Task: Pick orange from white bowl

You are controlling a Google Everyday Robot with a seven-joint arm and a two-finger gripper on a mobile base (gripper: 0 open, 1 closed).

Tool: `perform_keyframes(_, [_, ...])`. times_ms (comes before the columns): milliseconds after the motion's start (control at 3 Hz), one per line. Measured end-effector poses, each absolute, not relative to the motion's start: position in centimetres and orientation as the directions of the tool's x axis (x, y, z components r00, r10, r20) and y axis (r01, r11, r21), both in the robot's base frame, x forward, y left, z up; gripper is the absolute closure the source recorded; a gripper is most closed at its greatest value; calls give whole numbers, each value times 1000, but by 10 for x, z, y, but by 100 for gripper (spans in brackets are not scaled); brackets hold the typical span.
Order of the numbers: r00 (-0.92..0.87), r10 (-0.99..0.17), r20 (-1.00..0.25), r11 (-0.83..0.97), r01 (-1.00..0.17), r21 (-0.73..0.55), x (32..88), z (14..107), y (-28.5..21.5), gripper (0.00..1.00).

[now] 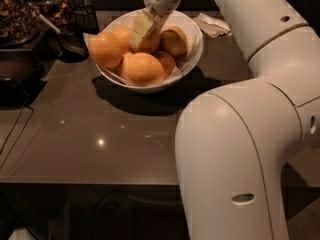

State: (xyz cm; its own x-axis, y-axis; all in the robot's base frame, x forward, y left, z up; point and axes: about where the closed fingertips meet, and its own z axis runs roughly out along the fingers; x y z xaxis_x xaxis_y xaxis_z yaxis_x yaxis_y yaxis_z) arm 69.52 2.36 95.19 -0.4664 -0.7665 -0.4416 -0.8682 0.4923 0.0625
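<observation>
Gripper (142, 30), you will note, sits in bowl (194, 44) against middle orange (154, 41), apparently positioned for grasping; its hold cannot be told.

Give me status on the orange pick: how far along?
Done: the approach. The pincer sits low inside the white bowl, right against the orange at the middle of the pile. In hand: getting a grasp on that orange; whether it is gripped cannot be told. Left: the lift. No orange is clear of the bowl; all rest in it on the table.
</observation>
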Motion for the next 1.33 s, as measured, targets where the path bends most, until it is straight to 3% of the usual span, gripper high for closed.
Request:
perform_keyframes(333, [-376, -760, -531, 439, -899, 8, 683, 978, 17, 100])
perform_keyframes(1333, [-215, -707, -674, 322, -946, -36, 575, 1039, -21, 100])
